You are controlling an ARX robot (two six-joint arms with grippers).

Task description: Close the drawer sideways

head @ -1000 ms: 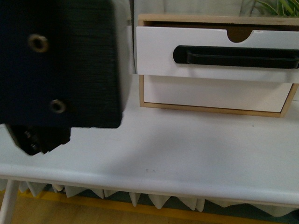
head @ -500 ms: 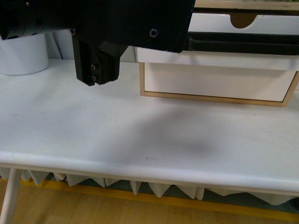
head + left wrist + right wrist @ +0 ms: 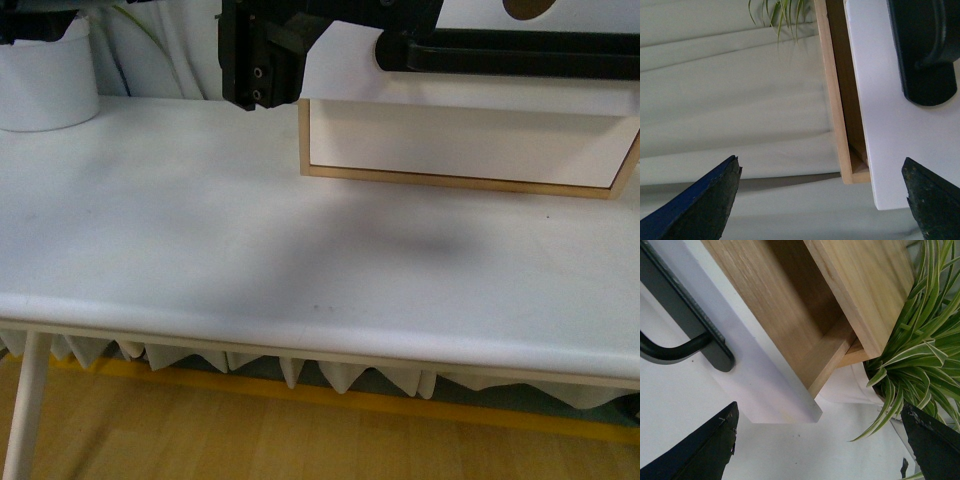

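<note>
The drawer [image 3: 350, 75] has a white front and a long black bar handle [image 3: 510, 52]. It stands pulled out of the light-wood box [image 3: 305, 140] at the top right of the front view. My left arm [image 3: 262, 55] hangs by the drawer's left end. In the left wrist view my left gripper [image 3: 820, 200] is open and empty, with the drawer front's end [image 3: 890, 125] and handle end [image 3: 925, 50] between its fingertips [image 3: 700, 205]. In the right wrist view my right gripper [image 3: 817, 447] is open and empty beside the drawer's other end [image 3: 765, 385] and handle [image 3: 680, 325].
A plain white drawer [image 3: 460, 145] sits below the handled one. A white pot [image 3: 45, 85] stands at the far left of the white table [image 3: 300, 270]. A striped-leaf plant [image 3: 920, 340] is close to the right gripper. A pale curtain [image 3: 730, 100] hangs behind.
My left arm has moved from the left foreground up and right to the drawer's left end. The box now sits higher in the front view.
</note>
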